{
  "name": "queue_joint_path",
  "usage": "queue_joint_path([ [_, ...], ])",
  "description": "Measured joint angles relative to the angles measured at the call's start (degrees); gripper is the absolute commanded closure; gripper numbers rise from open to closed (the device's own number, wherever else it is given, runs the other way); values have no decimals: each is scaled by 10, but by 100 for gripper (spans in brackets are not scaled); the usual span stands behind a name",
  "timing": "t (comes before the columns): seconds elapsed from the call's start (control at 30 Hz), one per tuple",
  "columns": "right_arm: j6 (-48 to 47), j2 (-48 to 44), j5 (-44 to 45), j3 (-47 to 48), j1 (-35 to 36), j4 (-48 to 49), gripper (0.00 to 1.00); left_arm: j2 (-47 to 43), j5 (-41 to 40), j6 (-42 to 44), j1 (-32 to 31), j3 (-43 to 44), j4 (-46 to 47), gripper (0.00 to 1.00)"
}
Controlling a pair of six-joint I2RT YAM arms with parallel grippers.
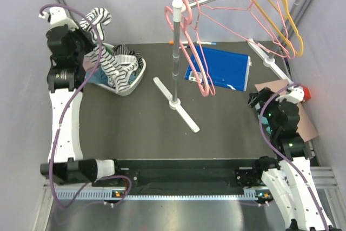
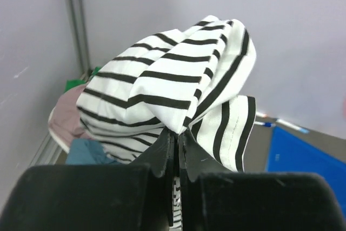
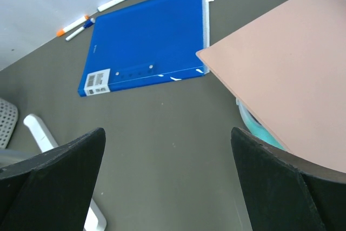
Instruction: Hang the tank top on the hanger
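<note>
Tank top [image 2: 167,79] is pinched by one small fold in the clamped left gripper [image 2: 175,152]; it could be lost if swung. Right gripper [image 3: 167,177] is spread wide, empty.

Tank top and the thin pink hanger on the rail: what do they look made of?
Tank top: soft matte knit, probably cotton jersey. It folds and bunches limply where the shut left tool pinches it. Hanger: a thin pink rod, likely coated wire or slim plastic. It is too small here to tell which.

Dark table [image 1: 140,128], blue folder [image 1: 224,68], markers [image 3: 73,25], pink board [image 3: 292,63], laundry basket [image 1: 138,77]
</note>
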Motion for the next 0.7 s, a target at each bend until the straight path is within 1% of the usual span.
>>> queue_joint_path([
  [0.1,2,-19,-15,-3,0,-14,1,-45,34,-17,0,1,0,100],
  [0.17,4,-27,-24,-3,0,-23,1,-59,59,-29,0,15,-6,100],
  [0.4,4,-59,-55,-3,0,-56,2,-46,172,-89,0,147,-11,100],
  [0.47,4,-67,-64,-3,0,-64,2,-47,210,-113,0,167,0,100],
  [0.57,2,-80,-79,-3,0,-72,3,-61,274,-156,0,166,20,100],
  [0.67,-6,-94,-95,-7,0,-74,5,-97,320,-193,-3,107,49,100],
  [0.7,-7,-98,-102,-11,0,-73,8,-113,334,-203,-4,81,54,100],
])
